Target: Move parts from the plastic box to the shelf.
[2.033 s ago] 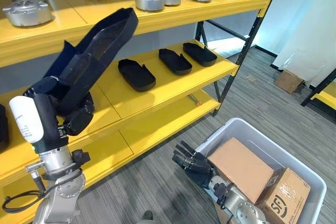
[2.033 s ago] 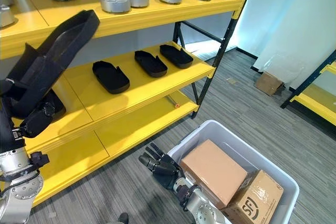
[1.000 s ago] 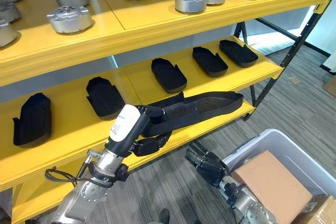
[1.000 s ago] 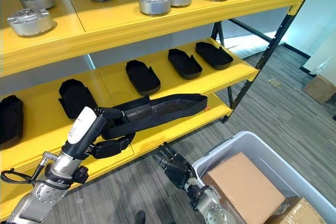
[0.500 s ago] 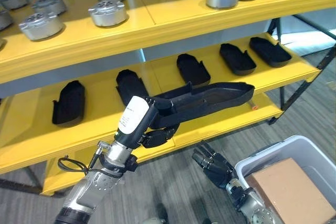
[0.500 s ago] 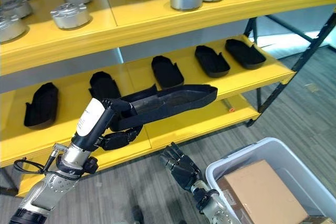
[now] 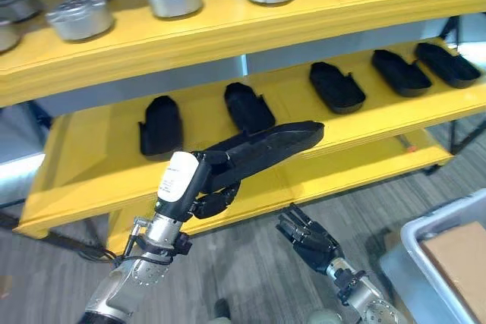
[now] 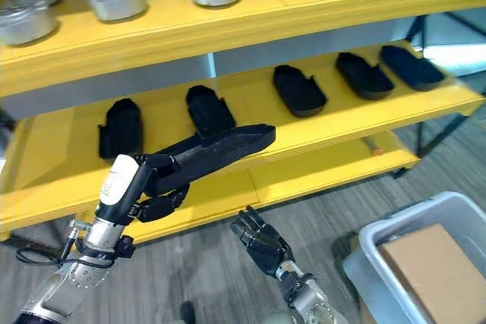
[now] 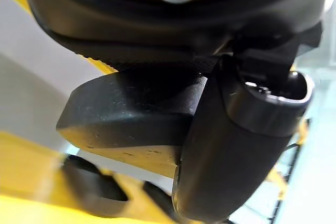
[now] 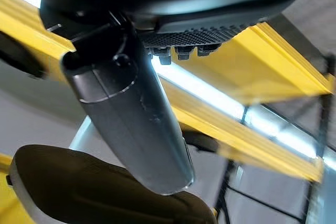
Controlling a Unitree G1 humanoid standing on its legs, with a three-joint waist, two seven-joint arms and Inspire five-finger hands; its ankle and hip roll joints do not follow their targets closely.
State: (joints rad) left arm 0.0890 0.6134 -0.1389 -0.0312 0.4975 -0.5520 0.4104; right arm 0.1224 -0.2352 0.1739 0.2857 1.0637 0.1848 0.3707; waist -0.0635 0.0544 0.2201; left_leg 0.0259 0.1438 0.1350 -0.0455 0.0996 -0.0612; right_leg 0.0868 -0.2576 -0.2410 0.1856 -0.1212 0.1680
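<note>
Left eye view: a long black tray-shaped part (image 7: 262, 147) juts out from the left hand (image 7: 209, 187), whose fingers and black thumb curl round its near end; the far end hangs in front of the yellow shelf's (image 7: 91, 146) middle level, beside the black parts (image 7: 159, 123) lying there. Silver round parts (image 7: 80, 19) sit on the top level. Right hand (image 7: 307, 239) hovers low over the carpet with fingers loosely straight, near the plastic box (image 8: 372, 244) holding a cardboard carton (image 8: 433, 275).

A long tray-shaped part (image 7: 266, 146) is held out before the middle shelf (image 7: 91, 149), where five like parts (image 7: 161, 122) are ranged side by side beneath a shelf of round metal parts (image 7: 78, 18), the plastic box (image 8: 425, 221) standing far right.
</note>
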